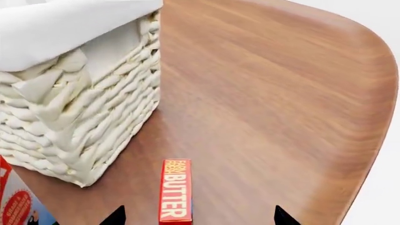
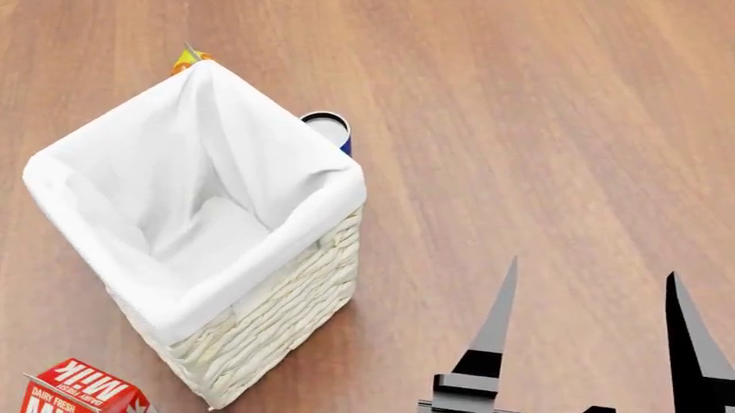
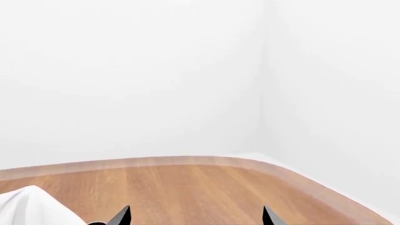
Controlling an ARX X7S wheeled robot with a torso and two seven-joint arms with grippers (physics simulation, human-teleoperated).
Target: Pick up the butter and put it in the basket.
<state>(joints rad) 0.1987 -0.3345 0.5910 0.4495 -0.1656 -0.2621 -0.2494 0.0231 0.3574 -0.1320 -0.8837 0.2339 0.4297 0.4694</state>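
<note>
Wood-grain table, white walls behind. Milk carton cut off at head view's lower edge; a blue-rimmed can and an orange item mostly hidden behind the basket.

Left gripper: only fingertips visible, spread wide, holding nothing. Butter stands on edge between them, near the basket, touching neither.

Right gripper: spread, empty.
</note>
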